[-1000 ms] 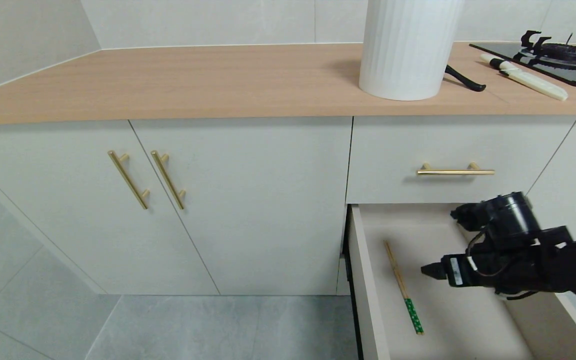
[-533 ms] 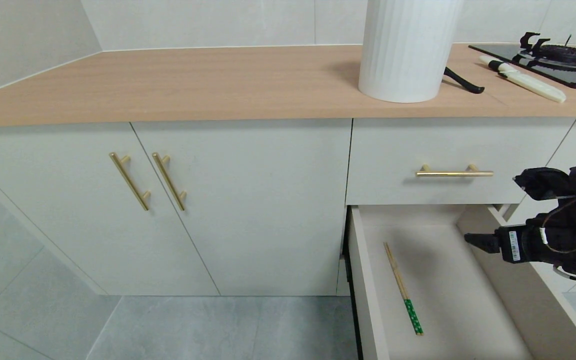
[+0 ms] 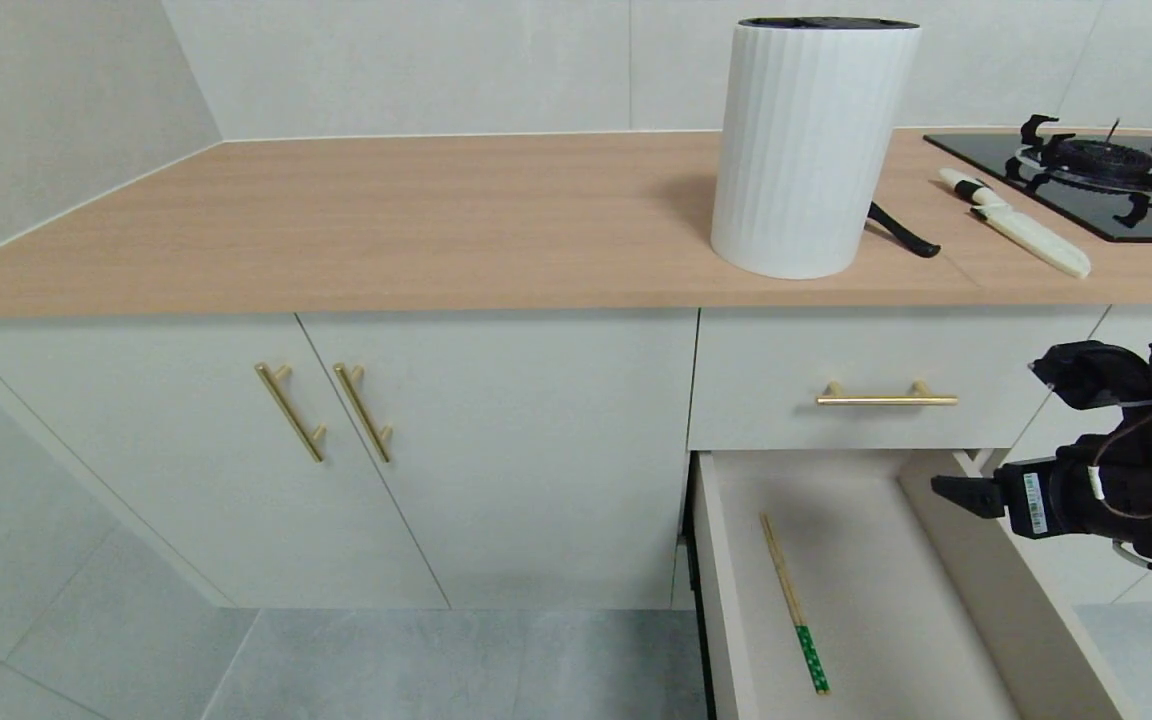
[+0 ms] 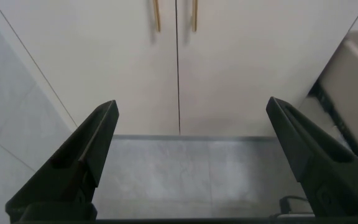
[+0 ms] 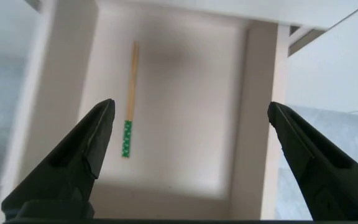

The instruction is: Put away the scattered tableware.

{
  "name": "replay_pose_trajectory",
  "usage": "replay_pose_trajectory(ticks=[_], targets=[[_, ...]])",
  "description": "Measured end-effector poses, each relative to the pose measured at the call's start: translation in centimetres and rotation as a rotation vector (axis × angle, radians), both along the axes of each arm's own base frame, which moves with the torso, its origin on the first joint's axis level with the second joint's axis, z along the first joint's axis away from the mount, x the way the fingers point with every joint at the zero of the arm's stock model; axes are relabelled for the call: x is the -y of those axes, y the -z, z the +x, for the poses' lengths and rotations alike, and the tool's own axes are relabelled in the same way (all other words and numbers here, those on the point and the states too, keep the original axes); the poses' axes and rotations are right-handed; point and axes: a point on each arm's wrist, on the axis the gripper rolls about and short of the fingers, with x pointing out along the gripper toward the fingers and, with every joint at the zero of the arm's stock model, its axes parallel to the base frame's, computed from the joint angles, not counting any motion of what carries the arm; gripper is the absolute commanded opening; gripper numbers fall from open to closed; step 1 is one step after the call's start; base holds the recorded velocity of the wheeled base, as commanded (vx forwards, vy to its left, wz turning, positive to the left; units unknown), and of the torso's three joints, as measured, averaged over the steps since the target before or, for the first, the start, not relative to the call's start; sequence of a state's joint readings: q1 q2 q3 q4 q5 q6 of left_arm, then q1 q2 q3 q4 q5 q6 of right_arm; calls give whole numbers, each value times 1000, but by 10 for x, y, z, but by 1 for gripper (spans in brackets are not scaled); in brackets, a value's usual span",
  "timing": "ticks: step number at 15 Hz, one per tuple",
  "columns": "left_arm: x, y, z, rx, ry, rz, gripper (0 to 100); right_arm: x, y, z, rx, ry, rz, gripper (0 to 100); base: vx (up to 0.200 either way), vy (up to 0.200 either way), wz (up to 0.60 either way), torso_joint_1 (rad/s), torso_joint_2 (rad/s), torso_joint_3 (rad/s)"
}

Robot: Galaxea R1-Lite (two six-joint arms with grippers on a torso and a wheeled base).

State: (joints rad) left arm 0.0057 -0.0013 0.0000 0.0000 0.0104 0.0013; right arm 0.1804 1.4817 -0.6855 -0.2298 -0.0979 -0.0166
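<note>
A pair of wooden chopsticks (image 3: 791, 605) with green patterned ends lies flat in the open lower drawer (image 3: 726, 590), near its left wall. In the right wrist view the chopsticks (image 5: 130, 99) lie below my right gripper (image 5: 190, 109), which is open and holds nothing. In the head view my right gripper (image 3: 986, 427) hangs above the drawer's right wall. On the countertop lie a white knife (image 3: 1016, 222) and a black-handled utensil (image 3: 901, 232), partly hidden behind a tall white ribbed holder (image 3: 816, 150). My left gripper (image 4: 191, 106) is open above the floor, facing the cabinet doors.
A closed upper drawer with a gold handle (image 3: 886, 399) sits right above the open one. Two cabinet doors with gold handles (image 3: 326, 412) stand to the left. A gas hob (image 3: 1106, 170) is at the counter's far right. The left stretch of the countertop (image 3: 386, 220) is bare.
My right gripper has come up out of the drawer and moved to the right, empty. The chopsticks stay in the drawer. The head camera has tilted upward.
</note>
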Motion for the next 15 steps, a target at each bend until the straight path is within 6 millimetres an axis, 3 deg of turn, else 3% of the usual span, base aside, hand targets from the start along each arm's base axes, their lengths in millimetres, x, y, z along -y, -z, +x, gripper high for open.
replay_pose_trajectory(ticks=[10, 15], targets=[[0, 0, 0, 0, 0, 0, 100, -4, 5, 1, -22, -16, -10, 100, 0, 0, 0, 198, -473, -279], [0, 0, 0, 0, 0, 0, 100, -7, 3, 6, 18, -50, -40, 100, 0, 0, 0, 42, -89, -51]])
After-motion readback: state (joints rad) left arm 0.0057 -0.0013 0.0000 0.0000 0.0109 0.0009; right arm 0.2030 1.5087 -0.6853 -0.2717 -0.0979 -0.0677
